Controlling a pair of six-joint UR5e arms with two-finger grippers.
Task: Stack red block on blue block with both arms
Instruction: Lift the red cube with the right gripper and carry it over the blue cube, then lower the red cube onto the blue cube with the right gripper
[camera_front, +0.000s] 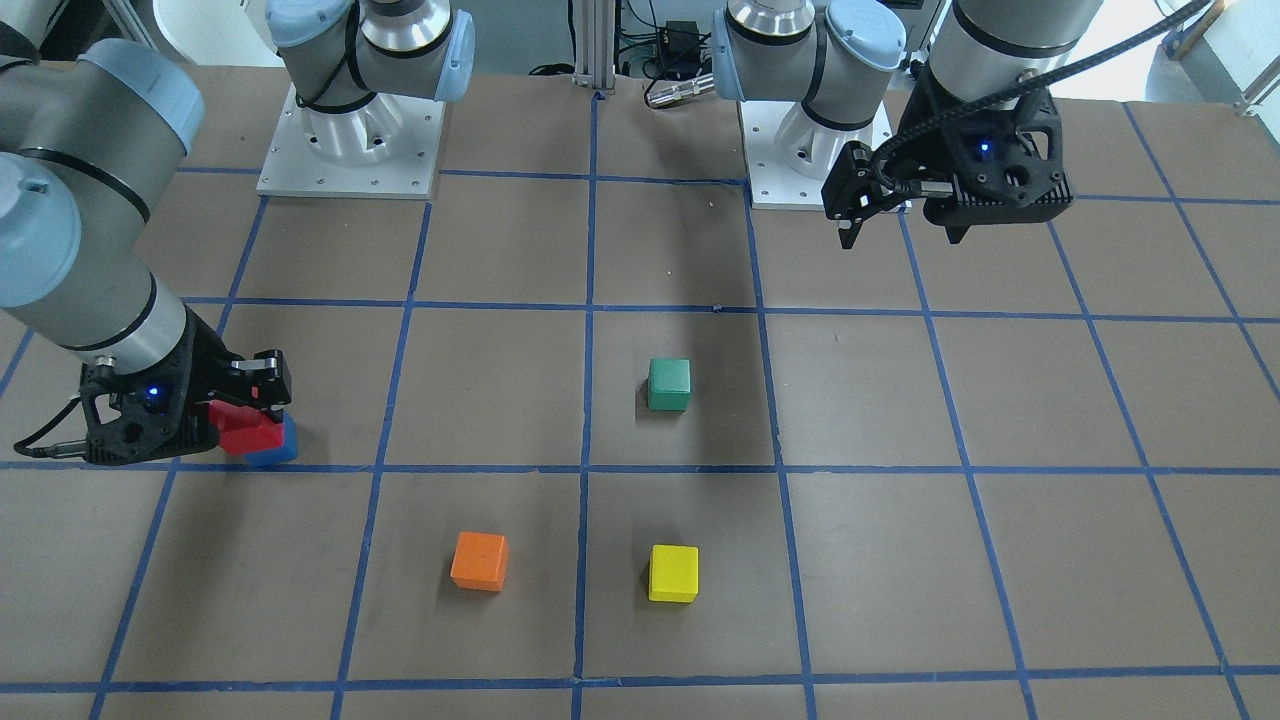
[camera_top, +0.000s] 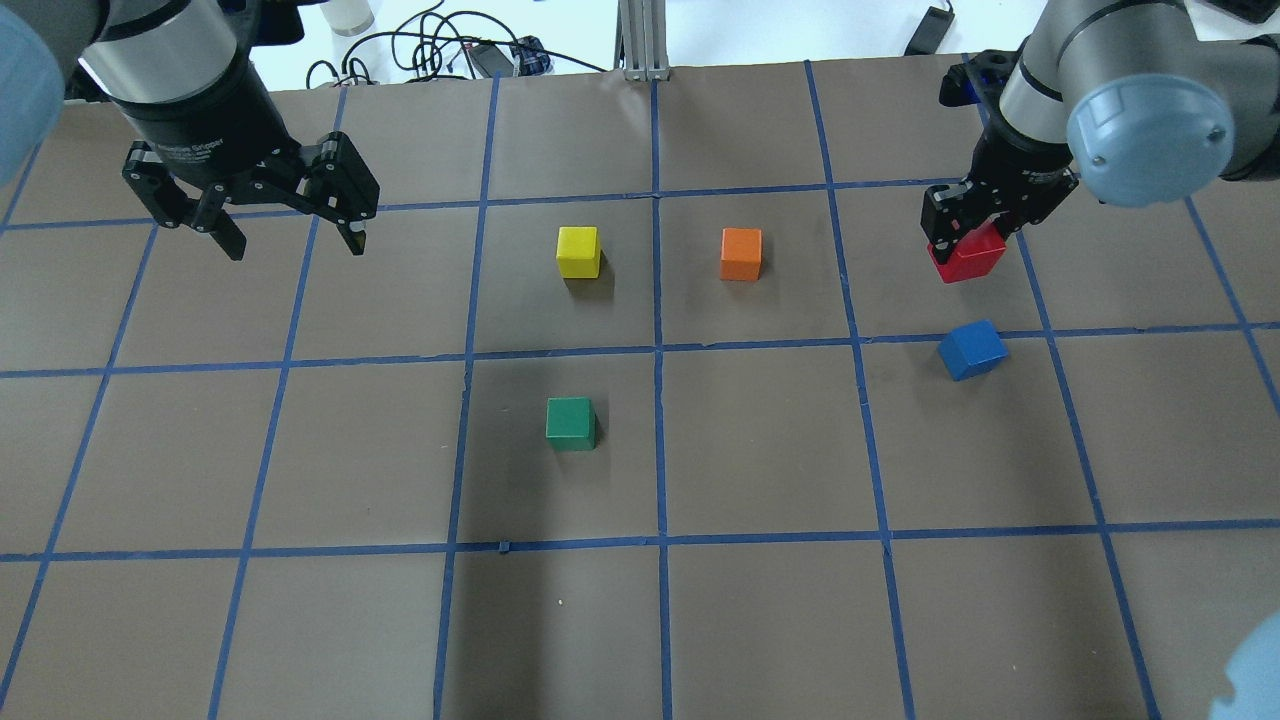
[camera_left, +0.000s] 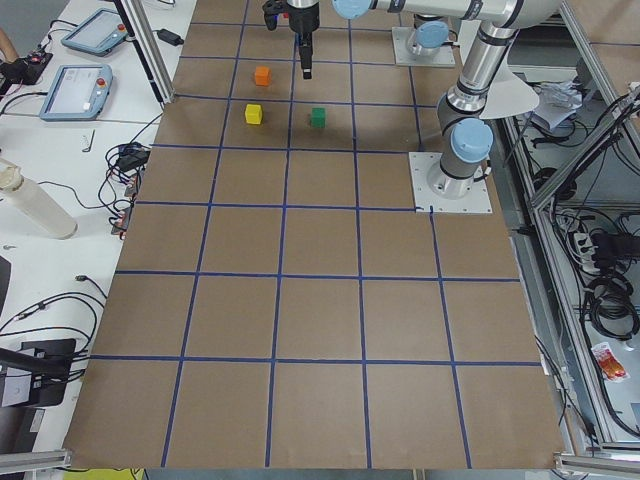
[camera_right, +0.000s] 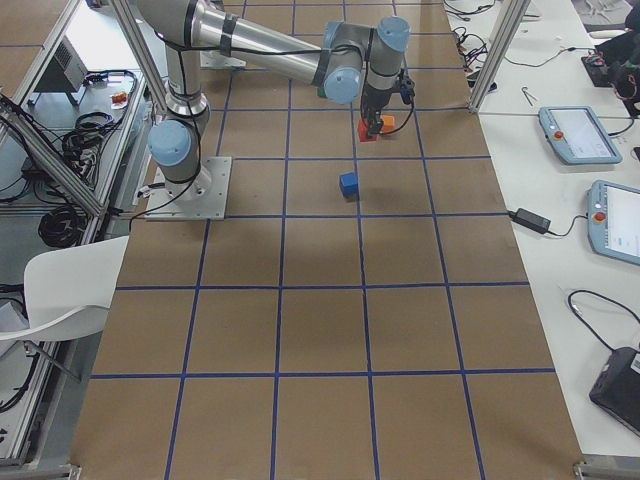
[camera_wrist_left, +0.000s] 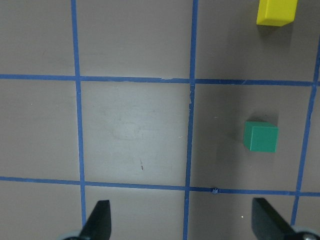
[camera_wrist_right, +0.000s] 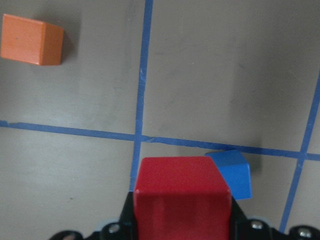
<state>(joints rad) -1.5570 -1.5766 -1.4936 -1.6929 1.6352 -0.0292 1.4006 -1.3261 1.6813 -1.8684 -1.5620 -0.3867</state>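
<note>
In the front-facing view the red block (camera_front: 245, 432) is seen clamped in the right gripper (camera_front: 252, 412). It overlaps the blue block (camera_front: 280, 450), so no gap between them can be made out. The left gripper (camera_front: 900, 232) is shown spread wide with nothing in it, well apart from both blocks.

In the overhead view a gap is revealed. The blue block is seen lying alone on the table (camera_top: 760, 450), turned askew to the grid lines, and the held red block appears apart from it.

In the right wrist view the blue block is partly hidden behind the red block's right corner.

In the left wrist view a green block (camera_wrist_left: 260, 136) and a yellow block (camera_wrist_left: 276, 11) are shown beyond the parted fingertips (camera_wrist_left: 100, 217).
</note>
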